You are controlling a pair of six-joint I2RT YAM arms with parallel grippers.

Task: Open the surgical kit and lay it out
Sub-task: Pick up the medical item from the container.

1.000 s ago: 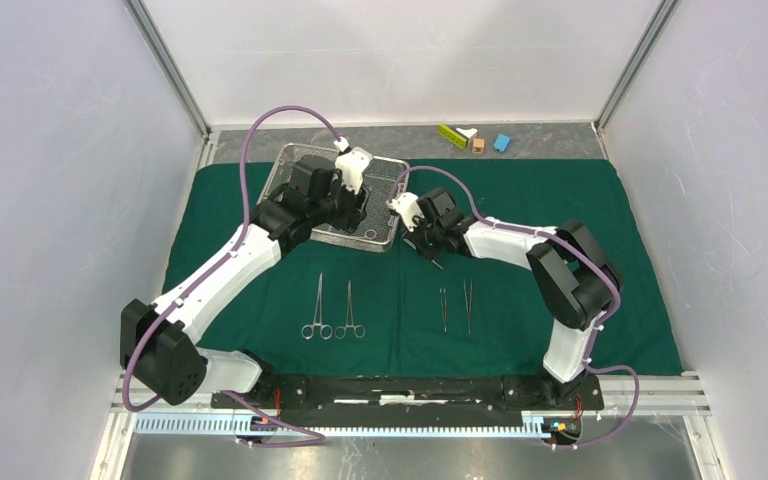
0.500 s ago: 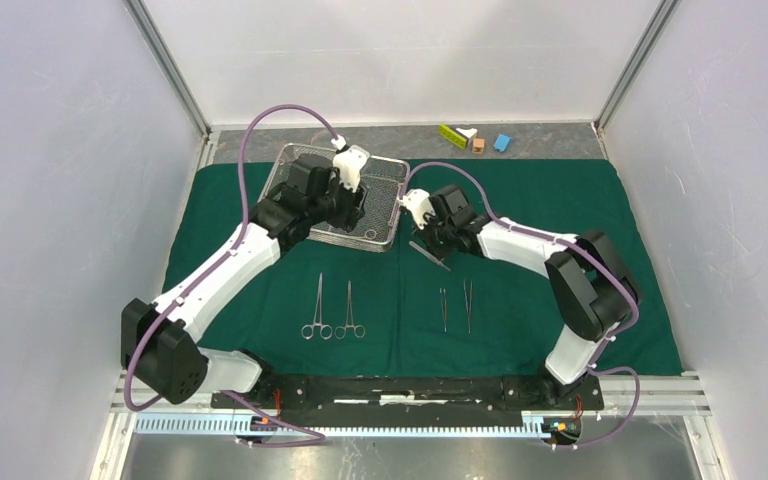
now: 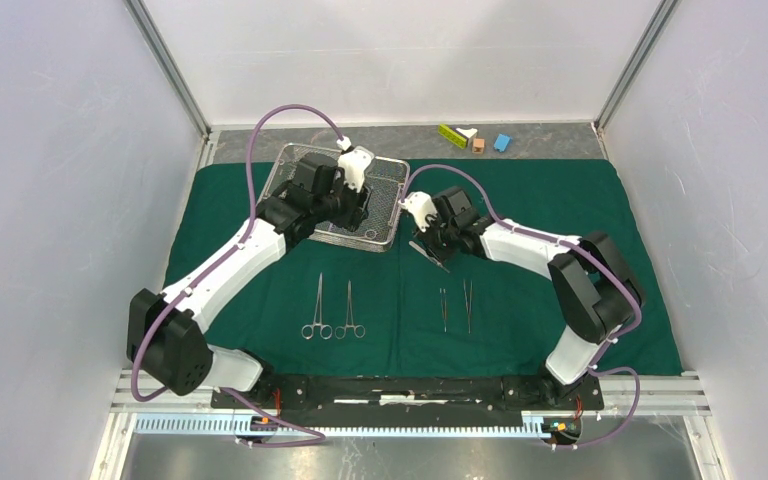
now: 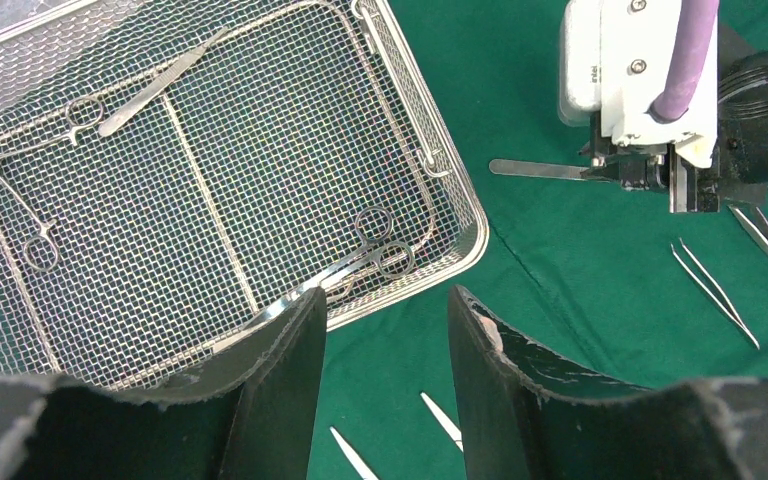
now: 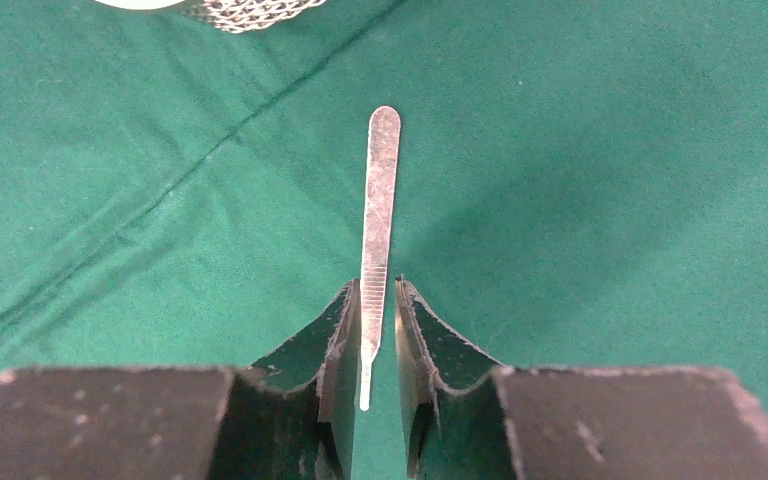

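The green cloth lay spread flat, presumably as the field for the layout; the mesh tray sat on its far left part; the right gripper hung low just right of the tray, its fingers narrowly apart around a flat steel handle, a sliver of cloth showing beside it, so the handle looked set down rather than pinched; the left gripper hovered over the tray's near right corner, fingers spread and empty, likely lined up for the ring-handled tool there; in the near row lay two ring-handled clamps and two tweezers; the tray held one more flat handle and at least two ring-handled pieces, exact count unclear; three small blocks sat beyond the cloth.
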